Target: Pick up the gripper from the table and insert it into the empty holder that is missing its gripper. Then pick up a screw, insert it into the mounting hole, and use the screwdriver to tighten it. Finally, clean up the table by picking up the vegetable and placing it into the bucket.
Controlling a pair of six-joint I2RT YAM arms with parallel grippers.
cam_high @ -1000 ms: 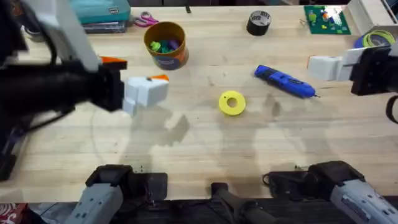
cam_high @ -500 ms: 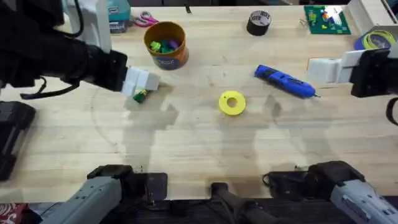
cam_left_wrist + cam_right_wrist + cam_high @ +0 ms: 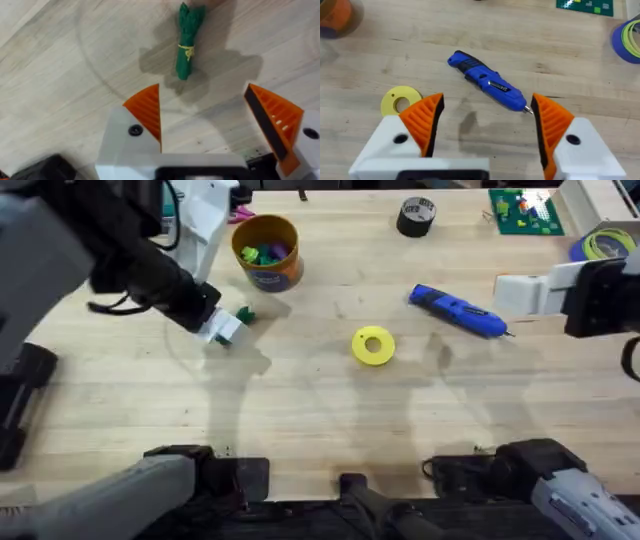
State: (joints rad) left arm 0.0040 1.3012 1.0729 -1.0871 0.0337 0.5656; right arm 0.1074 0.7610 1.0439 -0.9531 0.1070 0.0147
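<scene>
We have the left gripper (image 3: pixel 205 120) low over the pale wooden bench (image 3: pixel 320 420), its orange ribbed fingers (image 3: pixel 146 107) spread wide and empty. The small green bundled toy vegetable (image 3: pixel 188 41) lies flat just beyond them, near the round orange-brown bucket (image 3: pixel 268 252). We judge that closing from here would miss or nudge it away. Our right gripper (image 3: pixel 487 127), also open and empty, hovers over the blue pen-shaped screwdriver (image 3: pixel 487 86).

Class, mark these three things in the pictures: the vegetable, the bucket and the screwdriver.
vegetable (image 3: pixel 187 42): left wrist view, at its yellow tie.
bucket (image 3: pixel 267 277): overhead view, on its blue label band.
screwdriver (image 3: pixel 485 82): right wrist view, on the blue body.
</scene>
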